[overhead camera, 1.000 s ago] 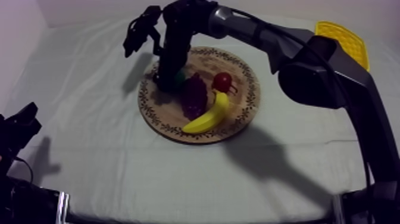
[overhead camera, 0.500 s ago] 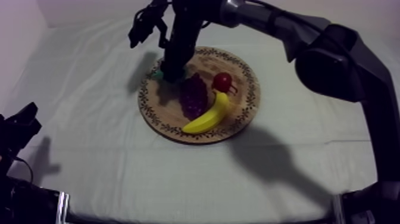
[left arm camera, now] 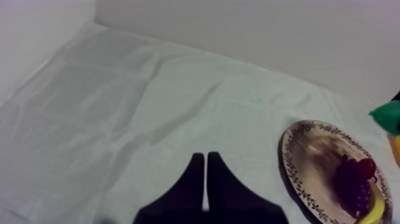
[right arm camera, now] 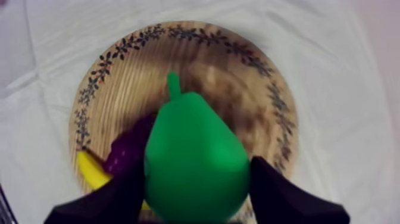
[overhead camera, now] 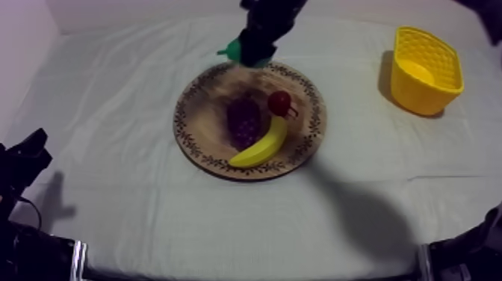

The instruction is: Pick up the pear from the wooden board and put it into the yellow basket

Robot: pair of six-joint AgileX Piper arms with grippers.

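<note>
One table (overhead camera: 112, 164) is covered by a creased grey-white cloth and is bounded by a pale wall (left arm camera: 238, 30) at its far side. The wooden board (overhead camera: 202, 134) is set near the middle, and the yellow basket (overhead camera: 426, 71) is set well apart at the far right.

Half a second ago the right arm was stretched across the top view and the pear was down at the board's far left part. The pear (overhead camera: 233, 51) is now raised over the far rim, and the basket is uncovered. The grapes (overhead camera: 243, 119), banana (overhead camera: 261, 146) and small red fruit (overhead camera: 279, 102) are left unmoved.

The pear is pinched at its wide part by the right end effector (right arm camera: 199, 184). Its long axis is laid roughly level, with the stem pointed leftward in the top view. The left end effector (left arm camera: 206, 179) is pressed together over bare cloth.
</note>
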